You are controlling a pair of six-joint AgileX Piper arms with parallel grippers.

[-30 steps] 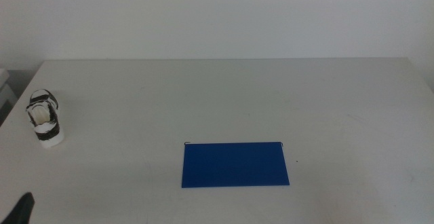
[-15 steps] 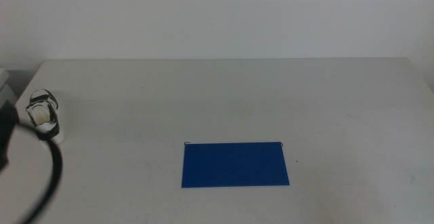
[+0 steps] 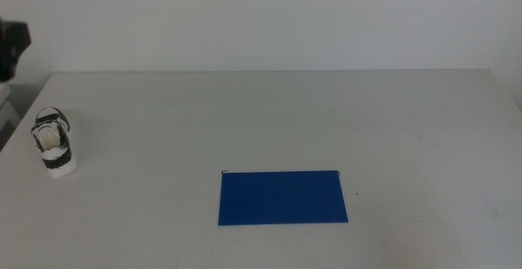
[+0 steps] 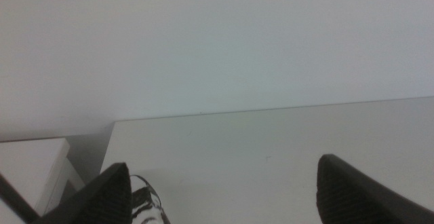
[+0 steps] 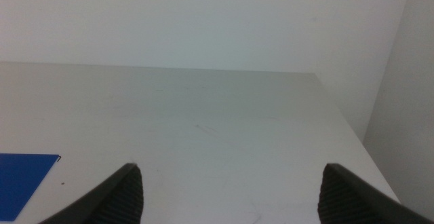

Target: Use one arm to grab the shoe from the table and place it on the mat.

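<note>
The white-and-black shoe (image 3: 55,148) stands on the white table (image 3: 269,114) near its left edge, with its cream opening showing. The blue mat (image 3: 283,197) lies flat at the front middle, well to the right of the shoe. A dark part of the left arm (image 3: 13,45) shows at the top-left corner of the middle view, above and behind the shoe. In the left wrist view my left gripper (image 4: 222,168) is open and empty, with the shoe (image 4: 148,206) just beside one jaw. My right gripper (image 5: 230,171) is open and empty; a corner of the mat (image 5: 24,182) shows in its view.
A white ledge (image 4: 34,173) stands just off the table's left side, close to the shoe. A pale wall rises behind the table. The table's right edge (image 5: 346,132) shows in the right wrist view.
The left arm has risen from the bottom-left corner of the middle view, past the shoe, to the top-left corner. The shoe and mat have not moved.
</note>
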